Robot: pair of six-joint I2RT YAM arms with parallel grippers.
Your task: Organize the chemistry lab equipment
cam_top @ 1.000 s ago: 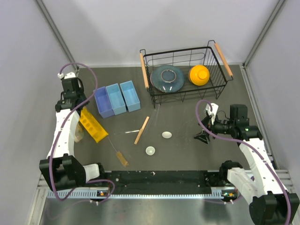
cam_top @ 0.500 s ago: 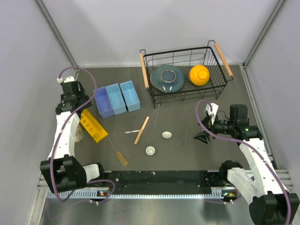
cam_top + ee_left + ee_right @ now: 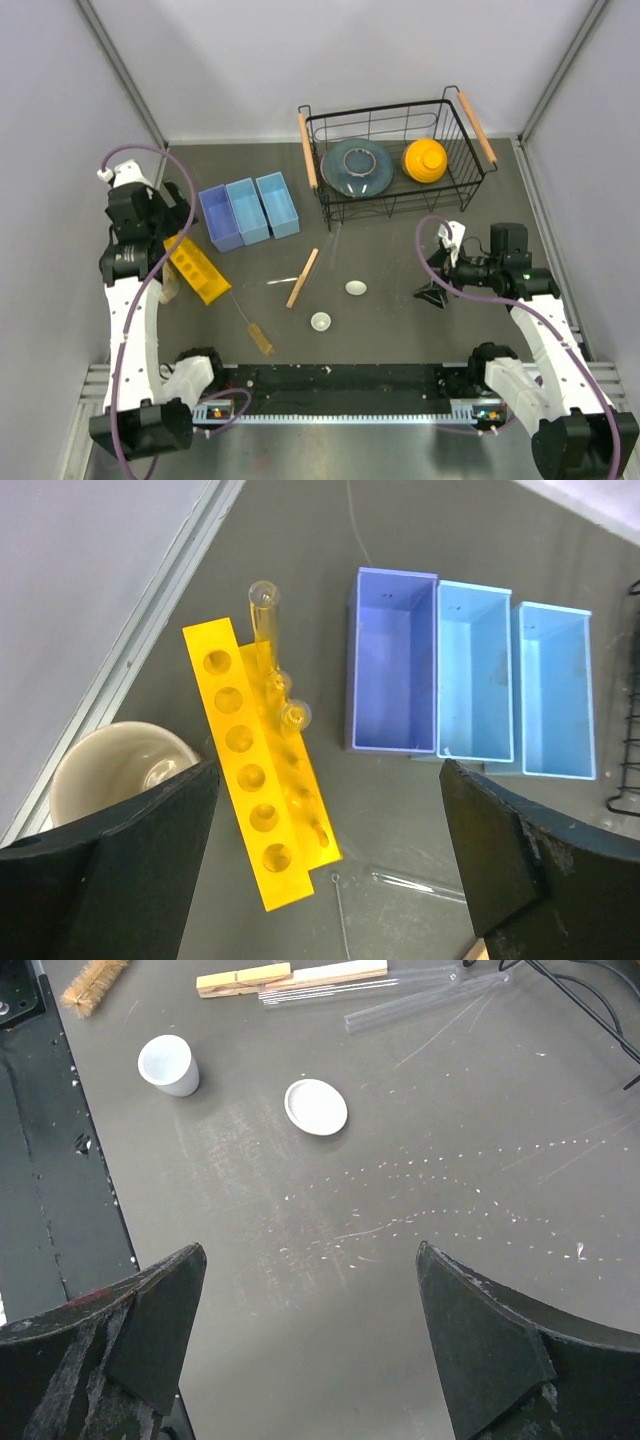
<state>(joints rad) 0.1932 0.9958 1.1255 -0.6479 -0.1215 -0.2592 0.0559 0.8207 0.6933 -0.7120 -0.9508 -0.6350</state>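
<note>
My left gripper point(image 3: 165, 225) hangs open and empty above the yellow tube rack point(image 3: 262, 810), which stands upright on the table. A clear glass tube point(image 3: 264, 608) sticks out of the rack's top end. A loose glass tube point(image 3: 415, 883) and the brush's wire point(image 3: 340, 925) lie just past the rack. My right gripper point(image 3: 310, 1250) stands open over bare table. Ahead of it lie a white cup point(image 3: 168, 1064), a white lid point(image 3: 316, 1107), a wooden stick point(image 3: 290, 976), clear rods point(image 3: 400, 1000) and the brush's amber bristles point(image 3: 92, 982).
Three blue bins point(image 3: 250, 210) stand side by side right of the rack. A cream cup point(image 3: 120, 770) sits at the rack's left, by the table edge. A black wire basket point(image 3: 470, 185) at the back holds a blue-grey plate point(image 3: 355, 167) and a yellow bowl point(image 3: 425, 160).
My left gripper has opened wide and drawn up and back to the left, away from the rack. The right gripper opened slightly and stayed in place.
</note>
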